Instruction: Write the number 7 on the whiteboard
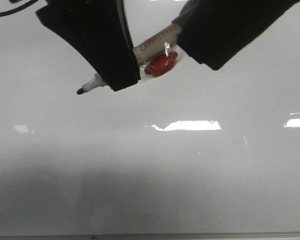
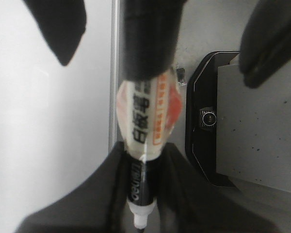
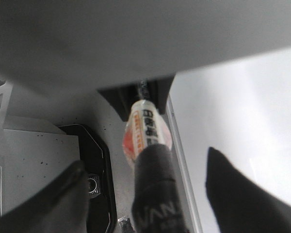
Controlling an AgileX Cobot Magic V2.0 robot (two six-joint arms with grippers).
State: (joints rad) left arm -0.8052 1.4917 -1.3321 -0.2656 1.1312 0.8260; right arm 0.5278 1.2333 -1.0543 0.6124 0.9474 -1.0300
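The whiteboard (image 1: 150,175) fills the front view, glossy and blank; no number 7 shows on it in any view. My left gripper (image 1: 122,80) is shut on a white marker (image 1: 155,42) with a red-orange label, and its uncapped black tip (image 1: 80,91) points lower left over the board. In the left wrist view the fingers (image 2: 87,204) close on the marker (image 2: 148,116). My right gripper (image 1: 210,55) is open, its two fingers straddling the marker's black rear end (image 3: 155,194) without touching. I cannot tell whether the tip touches the board.
Bright rectangular light reflections (image 1: 190,125) lie across the board. The thin grey frame strip (image 1: 190,235) runs along the near edge. Beside the board, a black device with a round lens (image 2: 207,118) sits on a grey speckled surface (image 2: 262,121).
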